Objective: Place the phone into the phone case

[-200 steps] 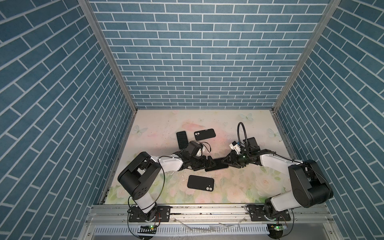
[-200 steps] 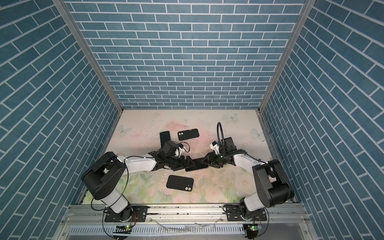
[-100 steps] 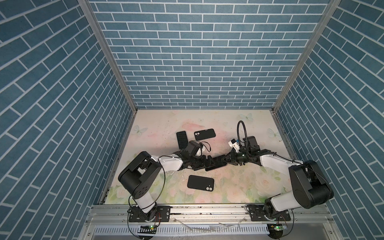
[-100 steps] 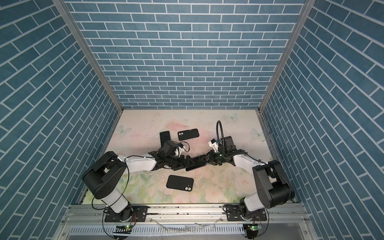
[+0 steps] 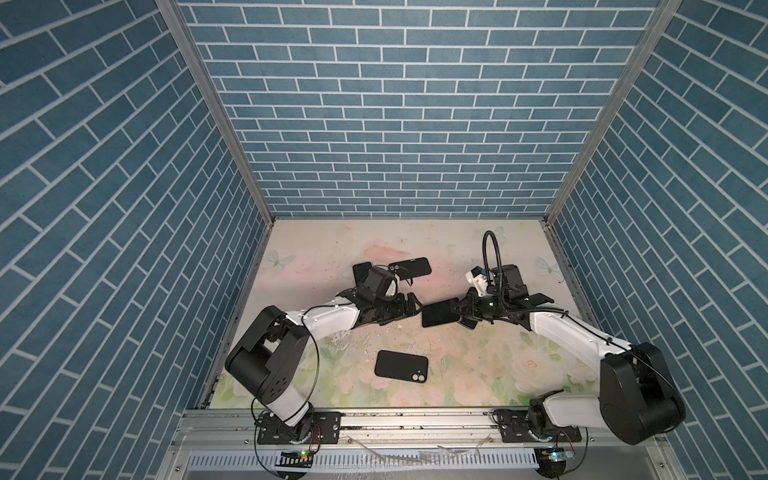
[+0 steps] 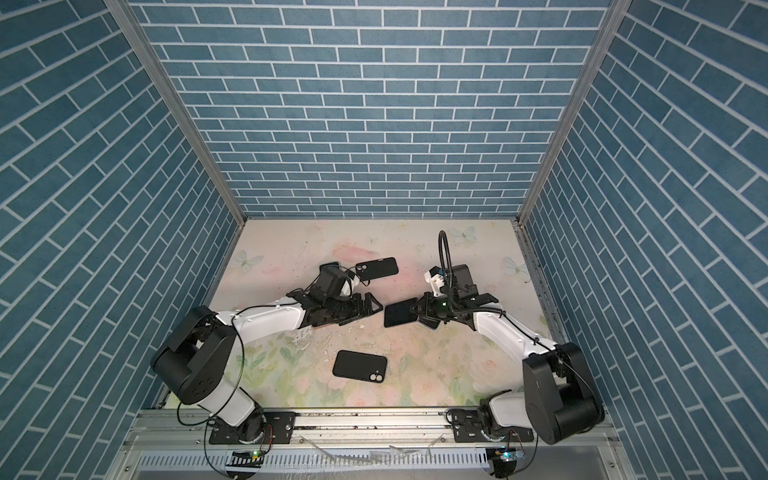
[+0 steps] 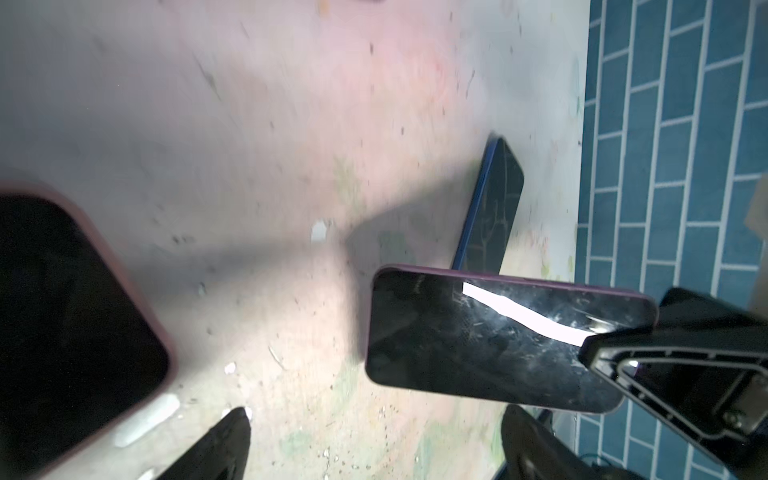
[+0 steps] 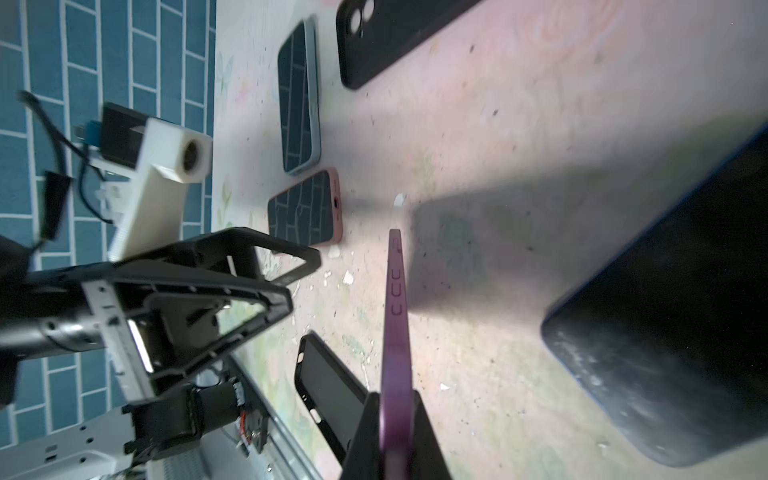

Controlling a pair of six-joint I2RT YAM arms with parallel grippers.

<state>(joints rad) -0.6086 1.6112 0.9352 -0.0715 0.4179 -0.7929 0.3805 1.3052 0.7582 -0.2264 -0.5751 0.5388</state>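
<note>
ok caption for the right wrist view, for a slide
right fingers shut on the purple phone, seen edge-on over the floral table

The phone [image 5: 439, 318] has a purple frame and a dark, scratched screen [image 7: 490, 345] that catches a bright strip of light. It hangs clear of the table with its shadow below it, clamped at one short end by the right gripper [image 5: 460, 319]. In both top views its long side runs left to right and its screen faces up. The right wrist view shows it edge-on [image 8: 397, 332], with the side buttons visible.

Two black phone cases lie flat on the table. The front case [image 5: 401, 365] is nearer the front edge, well apart from the phone, with two round camera holes at its right end. The back case [image 5: 410, 268] lies toward the rear wall, its camera holes at its left end.
</note>
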